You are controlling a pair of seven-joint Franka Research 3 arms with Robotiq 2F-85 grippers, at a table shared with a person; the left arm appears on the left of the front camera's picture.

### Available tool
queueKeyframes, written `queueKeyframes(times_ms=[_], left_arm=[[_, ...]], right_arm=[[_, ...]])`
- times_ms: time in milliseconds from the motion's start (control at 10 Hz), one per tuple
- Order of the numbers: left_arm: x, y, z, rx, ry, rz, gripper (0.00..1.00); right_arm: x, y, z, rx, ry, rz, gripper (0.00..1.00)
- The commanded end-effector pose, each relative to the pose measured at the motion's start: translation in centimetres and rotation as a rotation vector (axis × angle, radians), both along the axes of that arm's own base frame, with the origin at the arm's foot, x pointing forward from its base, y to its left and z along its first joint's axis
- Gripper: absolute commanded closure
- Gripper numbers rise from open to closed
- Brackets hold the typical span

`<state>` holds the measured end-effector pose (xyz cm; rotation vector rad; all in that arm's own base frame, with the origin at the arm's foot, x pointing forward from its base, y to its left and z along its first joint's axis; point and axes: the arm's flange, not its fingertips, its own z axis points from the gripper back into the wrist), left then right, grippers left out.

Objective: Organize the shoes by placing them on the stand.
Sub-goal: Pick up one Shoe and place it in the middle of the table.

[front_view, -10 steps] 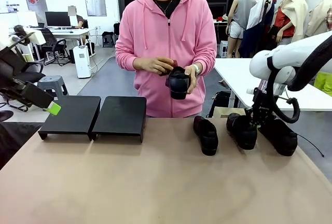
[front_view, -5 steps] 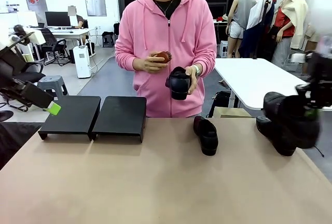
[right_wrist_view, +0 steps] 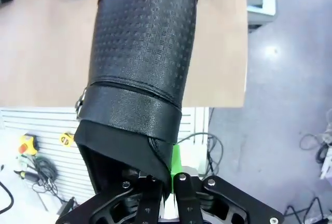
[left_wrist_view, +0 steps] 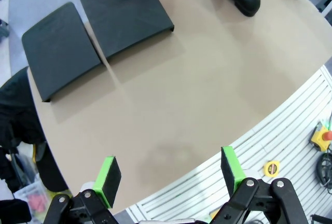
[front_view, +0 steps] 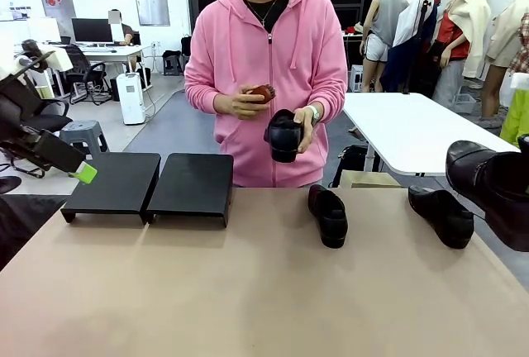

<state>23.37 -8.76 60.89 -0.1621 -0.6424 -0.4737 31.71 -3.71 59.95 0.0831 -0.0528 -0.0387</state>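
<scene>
1. Shoes, black and glossy, four in count; none sits on the stand [front_view: 111, 182] yet.
2. First, the held shoe [right_wrist_view: 141, 63]: in the air at the right edge of the table [front_view: 248, 291]. The right tool [right_wrist_view: 167, 182] has its jaws closed on the heel rim, and the rest of the shoe juts well out from that grip.
3. Second and third, the middle shoe [front_view: 329, 215] and the right-hand shoe [front_view: 445, 216]: both lie on the table, apart from each other and well apart from the stand.
4. Fourth, the shoe [front_view: 284, 134] in the person's hand [front_view: 306, 126] at the far side. The person's other hand holds a small brown object [front_view: 263, 92].
5. Stand: two sloped platforms side by side at the table's far left, both bare.
6. Left tool [left_wrist_view: 169, 173]: jaws wide apart, holding nothing, above the table's near-left edge.
7. Hazards, as judged:
   - The pinch takes only a thin rim of a long, glossy upper, so the held shoe may swing, twist or slip out on the carry across the table.
   - A low path could clip the middle shoe.
   - The left arm waits close by the stand, and crowding there risks a knock.
   - A shoe let go tilted on the slope may slide off.
</scene>
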Motion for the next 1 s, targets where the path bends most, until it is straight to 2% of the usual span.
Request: queueKeyframes(times_ms=[0, 100, 200, 300, 400, 600, 700, 800, 900], left_arm=[[0.0, 0.1, -0.1, -0.006, -0.002, -0.014, 0.00], [0.0, 0.1, -0.1, -0.006, -0.002, -0.014, 0.00], [0.0, 0.1, -0.1, -0.006, -0.002, -0.014, 0.00], [0.0, 0.1, -0.1, -0.006, -0.002, -0.014, 0.00], [0.0, 0.1, -0.1, -0.006, -0.002, -0.014, 0.00], [0.0, 0.1, -0.1, -0.006, -0.002, -0.014, 0.00], [0.0, 0.1, -0.1, -0.006, -0.002, -0.014, 0.00], [0.0, 0.1, -0.1, -0.006, -0.002, -0.014, 0.00], [0.0, 0.1, -0.1, -0.006, -0.002, -0.014, 0.00]], right_arm=[[0.0, 0.6, 0.1, -0.008, 0.020, 0.004, 1.00], [0.0, 0.0, 0.0, 0.000, 0.000, 0.000, 1.00], [2.3, 4.4, -0.8, -0.087, -0.019, -0.019, 1.00], [4.0, 8.9, -0.5, -0.095, -0.039, 0.033, 1.00], [4.6, 10.2, 0.2, -0.070, -0.025, -0.014, 1.00], [3.5, 6.5, 0.5, 0.074, 0.079, -0.090, 1.00], [1.7, 2.1, 0.1, 0.102, 0.103, -0.212, 1.00], [-0.8, -2.7, -0.6, 0.213, 0.121, -0.256, 1.00], [-2.0, -5.6, -1.9, 0.298, 0.142, -0.289, 1.00]])
